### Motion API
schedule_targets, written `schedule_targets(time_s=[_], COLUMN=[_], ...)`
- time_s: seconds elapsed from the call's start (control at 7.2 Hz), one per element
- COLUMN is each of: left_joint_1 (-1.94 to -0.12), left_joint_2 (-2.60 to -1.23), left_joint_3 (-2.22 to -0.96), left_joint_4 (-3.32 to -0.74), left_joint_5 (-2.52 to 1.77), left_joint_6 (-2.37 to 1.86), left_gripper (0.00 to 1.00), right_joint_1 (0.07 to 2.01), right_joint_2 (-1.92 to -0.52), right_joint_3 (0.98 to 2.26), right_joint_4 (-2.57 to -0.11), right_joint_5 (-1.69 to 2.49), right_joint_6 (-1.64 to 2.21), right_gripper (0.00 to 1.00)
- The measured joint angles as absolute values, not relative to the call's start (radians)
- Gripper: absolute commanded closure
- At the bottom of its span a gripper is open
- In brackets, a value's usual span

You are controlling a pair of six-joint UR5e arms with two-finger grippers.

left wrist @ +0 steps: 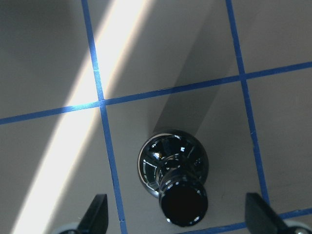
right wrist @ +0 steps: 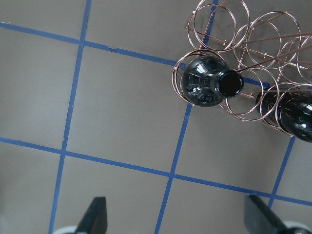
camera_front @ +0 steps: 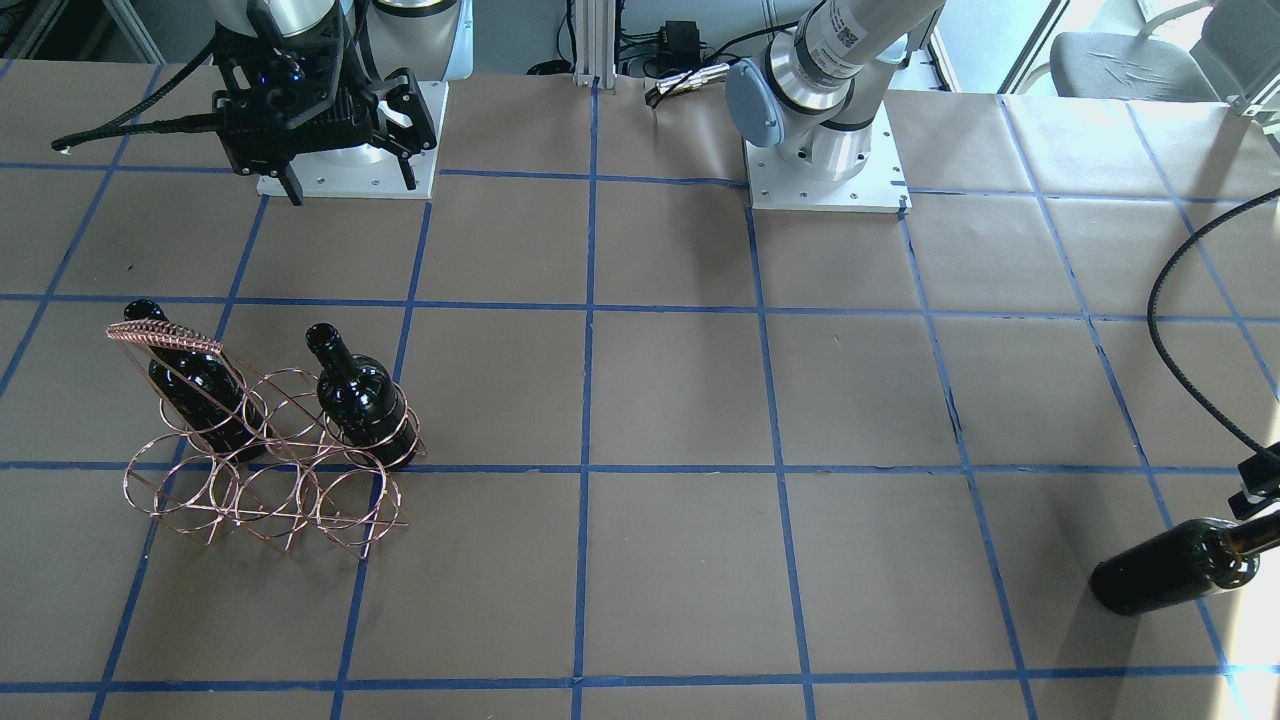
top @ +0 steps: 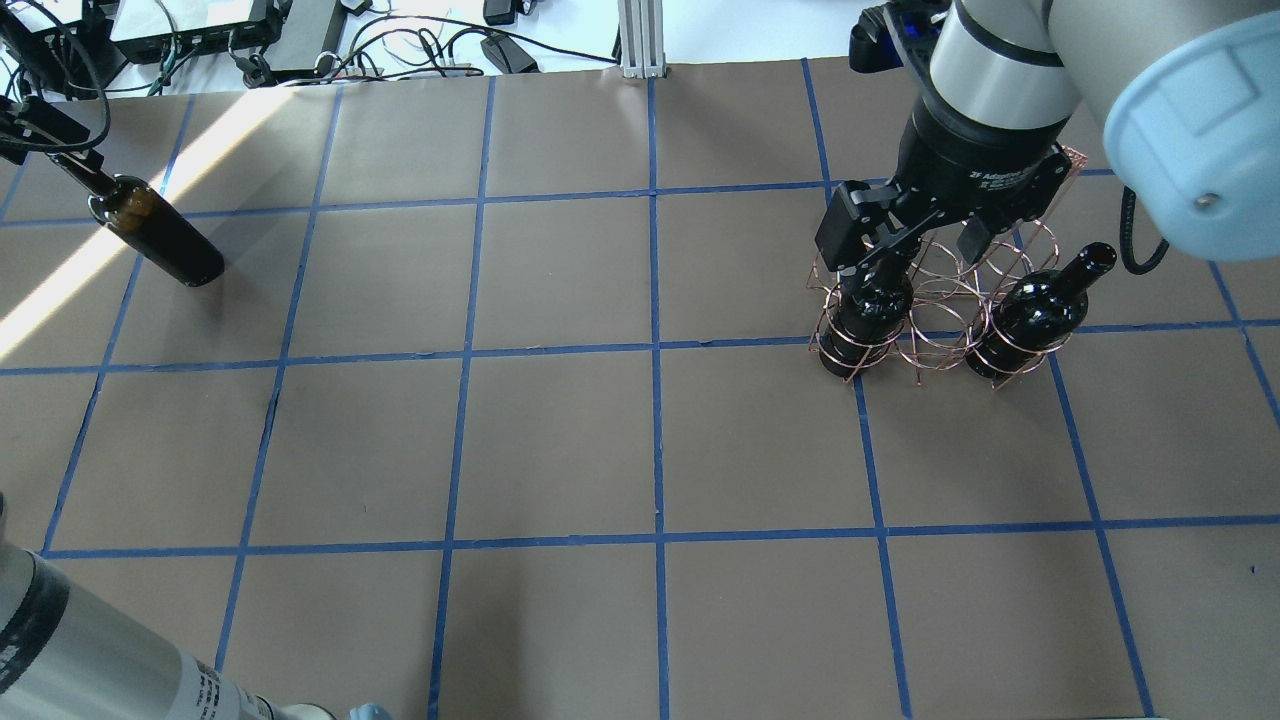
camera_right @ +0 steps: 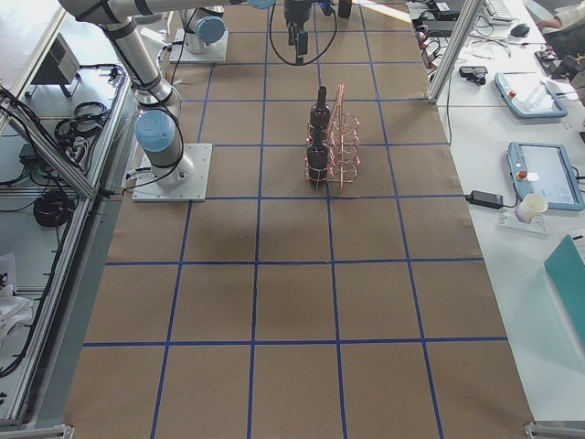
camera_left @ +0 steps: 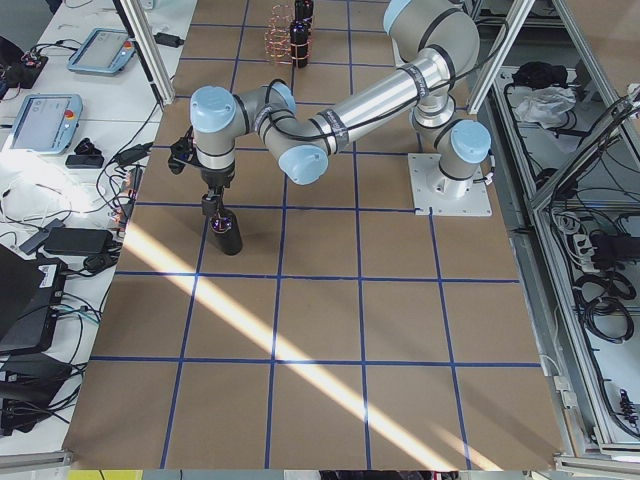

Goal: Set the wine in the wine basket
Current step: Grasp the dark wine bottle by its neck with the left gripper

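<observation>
A dark wine bottle [top: 165,240] stands alone on the table at my far left; it also shows in the front view [camera_front: 1165,575]. My left gripper [left wrist: 175,207] is open right over it, its neck [left wrist: 183,200] between the spread fingers, not clamped. The copper wire basket [camera_front: 165,338] stands on my right and holds two more dark bottles [camera_front: 200,395] [camera_front: 362,400] upright in its rings. My right gripper [top: 910,245] is open and empty, raised above the basket [top: 935,290]; its wrist view looks down on both bottles [right wrist: 207,83] [right wrist: 297,119].
The table is brown paper with a blue tape grid. Both arm bases [camera_front: 825,165] [camera_front: 345,165] stand at the robot's edge. A black cable [camera_front: 1180,340] loops near the left gripper. Tablets and cables lie on side benches [camera_left: 60,110].
</observation>
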State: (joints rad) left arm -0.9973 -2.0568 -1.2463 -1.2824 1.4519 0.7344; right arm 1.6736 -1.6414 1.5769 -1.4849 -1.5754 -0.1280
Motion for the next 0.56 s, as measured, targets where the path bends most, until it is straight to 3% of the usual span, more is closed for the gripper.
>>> schedule_targets(time_s=[0.14, 0.42, 0.56], left_joint_1=[-0.998, -0.998, -0.999], left_joint_2=[-2.068, -2.080, -2.082], left_joint_3=[-1.247, -1.249, -1.249], left_joint_4=[-1.277, -1.259, -1.250], left_joint_5=[1.429, 1.414, 1.412], left_joint_6=[0.734, 0.740, 0.744], left_gripper=[0.15, 0.71, 0.90], right_joint_1=[1.674, 1.674, 1.674], right_joint_2=[-1.641, -1.641, -1.641], right_joint_3=[1.577, 1.577, 1.577], right_joint_4=[-1.485, -1.485, -1.485], right_joint_5=[-1.575, -1.575, -1.576], right_joint_6=[-0.128, -0.128, -0.128], right_gripper=[0.00, 0.00, 0.00])
